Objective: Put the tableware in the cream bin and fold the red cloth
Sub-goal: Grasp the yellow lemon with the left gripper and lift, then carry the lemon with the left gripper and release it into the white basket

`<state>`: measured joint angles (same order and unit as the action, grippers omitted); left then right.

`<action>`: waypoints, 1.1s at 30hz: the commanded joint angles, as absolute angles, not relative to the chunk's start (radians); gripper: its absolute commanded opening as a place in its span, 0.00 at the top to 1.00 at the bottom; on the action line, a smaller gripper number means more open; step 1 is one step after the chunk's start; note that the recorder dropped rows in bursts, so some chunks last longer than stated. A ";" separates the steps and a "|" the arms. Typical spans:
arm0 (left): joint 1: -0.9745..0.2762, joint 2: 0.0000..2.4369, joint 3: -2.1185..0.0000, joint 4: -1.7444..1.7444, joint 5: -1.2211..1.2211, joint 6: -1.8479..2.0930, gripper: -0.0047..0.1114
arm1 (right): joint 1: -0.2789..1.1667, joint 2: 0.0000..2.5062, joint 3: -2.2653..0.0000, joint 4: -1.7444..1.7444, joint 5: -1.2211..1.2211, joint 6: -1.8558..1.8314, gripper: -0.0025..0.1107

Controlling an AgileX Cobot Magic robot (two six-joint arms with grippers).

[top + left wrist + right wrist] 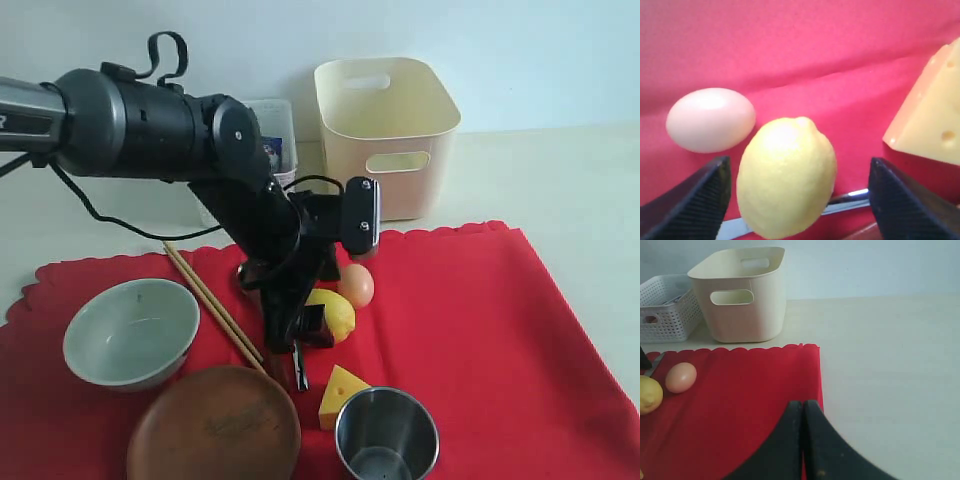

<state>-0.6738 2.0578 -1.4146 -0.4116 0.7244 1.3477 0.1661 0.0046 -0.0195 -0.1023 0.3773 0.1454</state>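
Observation:
The red cloth point(480, 320) lies spread on the table. On it stand a pale green bowl point(130, 330), a brown wooden plate point(215, 428) and a steel cup point(387, 437), with chopsticks point(215, 305) lying between bowl and arm. My left gripper point(300, 345) hangs low over the cloth, open, its fingers point(690, 202) on either side of a toy lemon point(787, 175) without closing on it. A metal knife point(852, 196) lies on the cloth beneath the lemon. The cream bin point(385, 130) stands behind the cloth. My right gripper point(802, 407) is shut and empty over the cloth's point(750, 405) right edge.
A toy egg point(356, 285) and a cheese wedge point(342, 393) lie close to the lemon point(332, 313). A white perforated basket point(272, 135) stands left of the cream bin point(740, 290). Bare table point(890, 365) stretches to the right of the cloth.

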 commanded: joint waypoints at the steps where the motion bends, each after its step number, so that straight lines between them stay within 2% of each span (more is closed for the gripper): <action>1: -0.679 2.093 -1.421 -0.387 0.701 1.356 0.33 | 0.162 0.000 -0.016 -0.103 0.361 0.143 0.98; 6: -0.679 2.127 -1.421 -0.375 0.696 1.356 0.34 | 0.162 0.000 -0.016 -0.103 0.361 0.143 0.98; 9: -0.679 2.136 -1.421 -0.375 0.684 1.354 0.43 | 0.162 0.000 -0.016 -0.103 0.361 0.143 0.98; 12: -0.679 2.128 -1.421 -0.374 0.667 1.323 0.70 | 0.162 0.000 -0.016 -0.103 0.361 0.143 0.98; 14: -0.679 2.111 -1.421 -0.368 0.660 1.292 0.96 | 0.162 0.000 -0.016 -0.103 0.361 0.143 0.98; 25: -0.676 1.959 -1.421 -0.227 0.697 1.019 0.95 | 0.162 0.000 -0.016 -0.103 0.361 0.143 0.98; 33: -0.600 1.831 -1.421 -0.099 0.739 0.796 0.95 | 0.162 0.000 -0.016 -0.103 0.361 0.143 0.98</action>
<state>-0.6344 1.8817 -1.4186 -0.1341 0.7354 0.8745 0.1661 0.0046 -0.0195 -0.1023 0.3773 0.1454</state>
